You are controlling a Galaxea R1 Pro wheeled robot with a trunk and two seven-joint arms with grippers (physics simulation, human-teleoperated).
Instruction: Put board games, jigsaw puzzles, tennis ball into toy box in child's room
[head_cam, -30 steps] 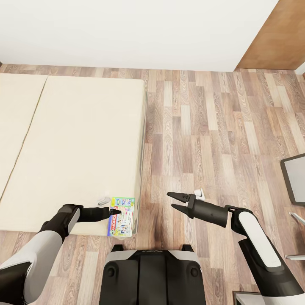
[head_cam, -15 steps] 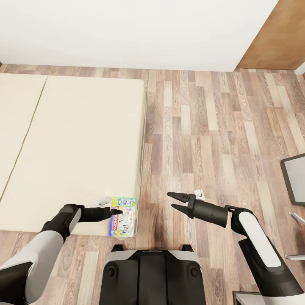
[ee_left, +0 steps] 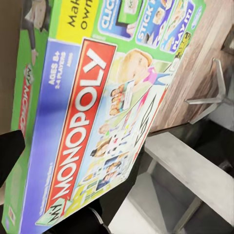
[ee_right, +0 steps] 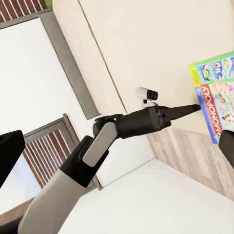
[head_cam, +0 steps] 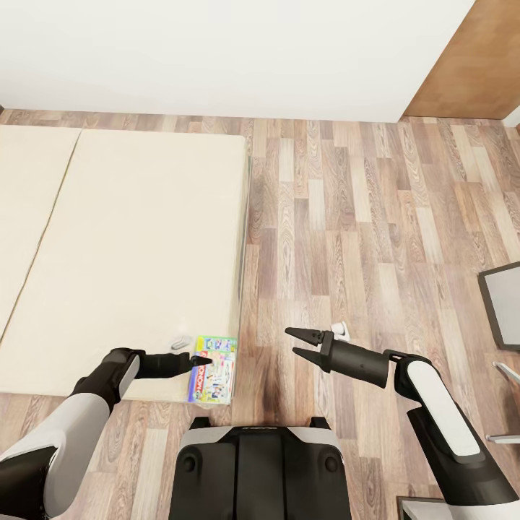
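Observation:
A green-edged Monopoly board game (head_cam: 214, 368) lies at the near right corner of the beige bed (head_cam: 130, 238), overhanging its edge. My left gripper (head_cam: 202, 359) reaches in from the left and is shut on the box's left side. The printed lid (ee_left: 97, 112) looms close in the left wrist view, with a dark finger (ee_left: 9, 156) beside it. In the right wrist view the box (ee_right: 217, 97) shows at the tip of the left arm (ee_right: 141, 122). My right gripper (head_cam: 291, 341) hangs open over the floor, holding nothing. The toy box, table, jigsaw puzzles and tennis ball are out of view.
Wood-plank floor (head_cam: 361, 238) spreads to the right of the bed up to a white wall (head_cam: 217, 50). A dark-framed grey piece of furniture (head_cam: 502, 303) and thin metal legs (head_cam: 505, 372) stand at the right edge. A brown panel (head_cam: 469, 65) is at the upper right.
My left gripper and the Monopoly box have shifted slightly right together, so the box hangs further off the bed's edge. The right arm has stayed still.

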